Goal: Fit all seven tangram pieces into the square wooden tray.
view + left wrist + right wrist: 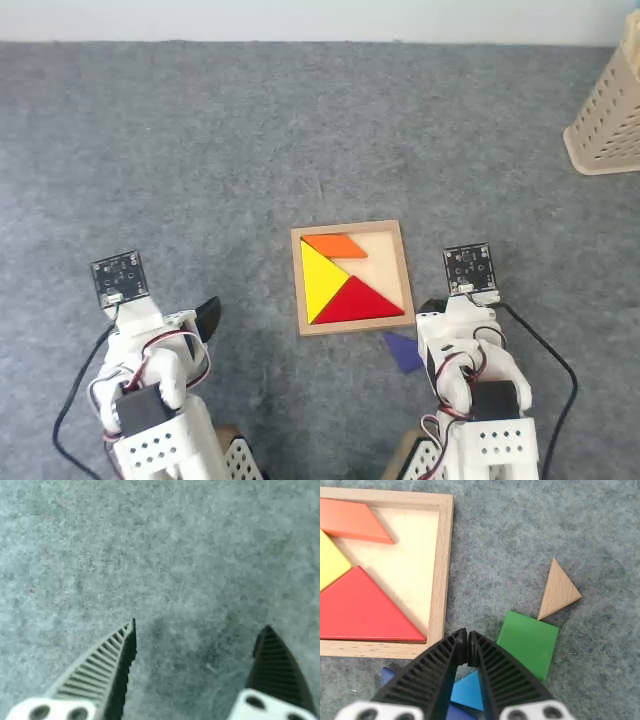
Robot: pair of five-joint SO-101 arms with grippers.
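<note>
Right claw (467, 642) hangs with its jaws pressed together and nothing between them, just outside the tray (446, 555) near its corner, while the left claw (200, 625) is spread wide and empty over bare grey surface (200, 150), well apart from the pieces. Inside the tray lie an orange parallelogram (352, 522), a yellow triangle (330, 562) and a red triangle (365, 612). Outside it a green square (527, 642) sits just beside a tan triangle (558, 590), and a light blue piece (467, 692) lies under the right claw against a dark blue piece (390, 675); whether those two overlap cannot be told. The pieces look like thin, stiff, light wood with smooth painted faces, likely to skid or tip if pinched unevenly. The square probably takes best across two parallel sides, jaws low; the triangles from the long edge to the opposite corner region
</note>
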